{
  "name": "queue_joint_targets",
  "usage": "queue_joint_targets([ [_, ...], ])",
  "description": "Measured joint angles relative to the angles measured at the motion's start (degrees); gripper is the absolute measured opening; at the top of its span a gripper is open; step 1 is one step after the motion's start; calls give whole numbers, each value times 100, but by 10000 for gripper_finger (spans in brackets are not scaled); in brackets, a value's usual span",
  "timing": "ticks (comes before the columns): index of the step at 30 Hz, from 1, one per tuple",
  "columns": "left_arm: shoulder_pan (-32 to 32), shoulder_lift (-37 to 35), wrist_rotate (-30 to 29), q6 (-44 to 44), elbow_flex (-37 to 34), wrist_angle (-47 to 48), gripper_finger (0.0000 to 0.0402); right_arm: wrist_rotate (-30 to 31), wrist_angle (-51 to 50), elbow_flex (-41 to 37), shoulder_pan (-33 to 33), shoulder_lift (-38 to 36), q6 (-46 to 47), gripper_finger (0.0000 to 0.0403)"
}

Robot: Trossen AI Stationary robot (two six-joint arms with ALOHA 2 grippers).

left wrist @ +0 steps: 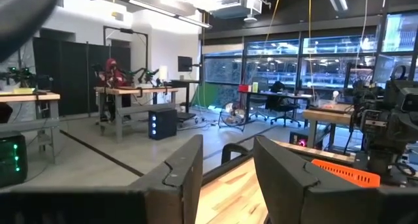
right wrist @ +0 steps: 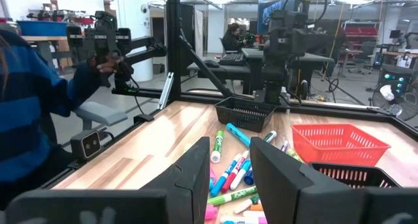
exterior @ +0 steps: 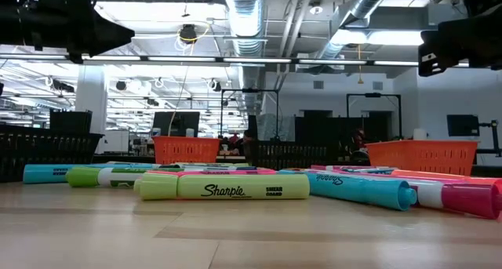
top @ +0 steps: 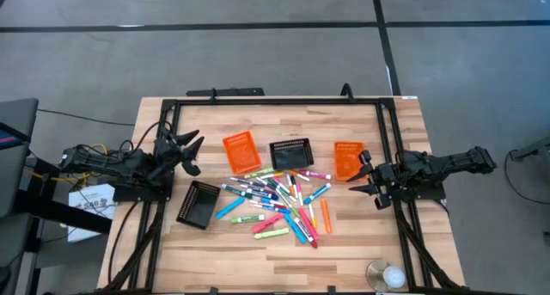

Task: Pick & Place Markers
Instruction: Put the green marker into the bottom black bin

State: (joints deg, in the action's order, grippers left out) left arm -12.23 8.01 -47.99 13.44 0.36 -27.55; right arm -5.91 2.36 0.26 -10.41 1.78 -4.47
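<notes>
Dozens of markers [top: 279, 198] are lying loose in a heap at the middle of the wooden surface [top: 361, 252], and we are seeing none of them inside a basket. Around the heap, four baskets are sitting: an orange basket [top: 241, 152] and a black basket [top: 290, 155] along the far side, a second orange basket [top: 347, 160] toward our right arm, and a second black basket [top: 198, 204] toward our left arm. In the low view, a yellow-green marker [exterior: 223, 187] is lying nearest the camera, with a teal marker [exterior: 357, 189] just beside it.

We are holding the left pincer [top: 191, 151] at the left edge of the surface, above the wood and near the second black basket; its fingers [left wrist: 297, 178] are standing parted with a clear gap between them and nothing in it. We are holding the right pincer [top: 363, 179] at the right edge, just beside the second orange basket; its fingers [right wrist: 189, 178] are also standing apart, gripping nothing, with the markers showing through the gap. Beyond the surface, a person in a blue sleeve [right wrist: 32, 119] is standing.
</notes>
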Motion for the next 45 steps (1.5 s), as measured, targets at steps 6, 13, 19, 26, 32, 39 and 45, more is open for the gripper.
queue_joint_targets([
  [6, 0, 0, 72, -28, 0, -51, 131, -1, 109, 1, -5, 0, -210, 100],
  [13, 0, 1, 689, -218, -2, -147, 131, -15, 478, -1, -11, -2, -1257, 100],
  [19, -2, 2, 1410, -240, -1, -212, 131, 16, 791, -1, -10, 3, -215, 100],
  [26, 1, 543, 1486, -837, 0, -213, 131, 196, 2077, -1, 0, -2, -66, 100],
  [32, 0, 1665, 1796, -1403, 245, -199, 131, 1021, 2769, -1, -2, 0, -867, 100],
  [39, -2, 3625, 2248, -1418, 1455, 2, 131, 1551, 3141, 27, 0, 307, -455, 100],
  [45, 0, 5034, 2287, -1528, 2623, 1333, 131, 1389, 3723, 481, -2, 1464, -494, 100],
])
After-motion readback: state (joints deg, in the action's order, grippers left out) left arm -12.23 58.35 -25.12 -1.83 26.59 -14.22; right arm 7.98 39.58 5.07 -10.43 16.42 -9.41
